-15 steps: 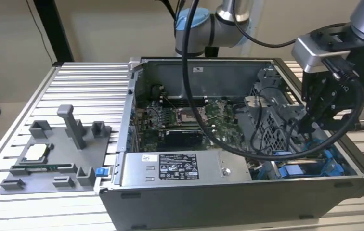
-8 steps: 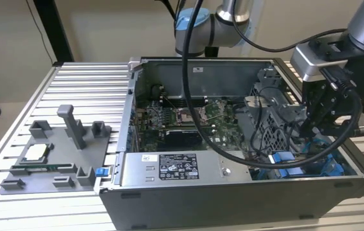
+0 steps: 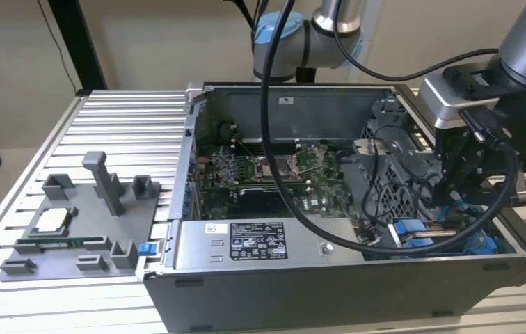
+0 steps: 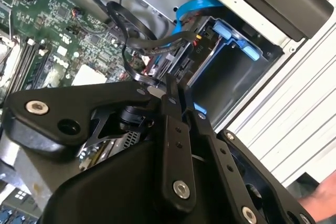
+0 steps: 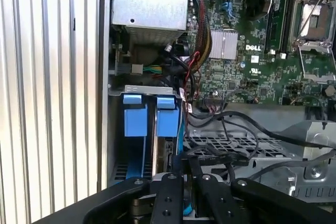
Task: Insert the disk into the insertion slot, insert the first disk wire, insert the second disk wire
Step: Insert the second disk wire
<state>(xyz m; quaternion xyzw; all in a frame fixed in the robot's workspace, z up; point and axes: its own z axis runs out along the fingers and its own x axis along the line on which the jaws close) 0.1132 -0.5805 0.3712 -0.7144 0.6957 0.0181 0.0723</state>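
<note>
- Black, jointed gripper (image 3: 463,188) hangs low inside the open grey computer case (image 3: 337,285), at the corner on the exterior view's right nearest the camera; its two slim black fingers (image 4: 171,129) lie close together, almost touching, over a narrow gap with a bit of blue showing in it; what that blue belongs to, and whether anything is pinched, I cannot tell.
- Bright blue plastic carrier tabs of the disk (image 5: 135,119) stand upright in the drive bay, two tabs side by side; in the first wrist view they sit just beyond the fingertips, with the disk's body running down into the slot.
- Blue flat data cable (image 4: 191,10) curves above the bay in the second wrist view; black wires (image 5: 220,156) loop across the metal grille just beside the gripper, ending near the disk.
- Green motherboard (image 3: 263,174) fills the case floor, with a silver processor socket (image 5: 315,22) at its middle.
- Grey labelled power-supply box (image 3: 244,243) lies along the case's near wall.
- Grey plastic fixture tray (image 3: 68,236) rests on the ribbed aluminium table (image 3: 124,118), well apart on the exterior view's left.
- Thick black cable (image 3: 273,125) hangs in a loop across the exterior view of the case and curves back up to the gripper.
</note>
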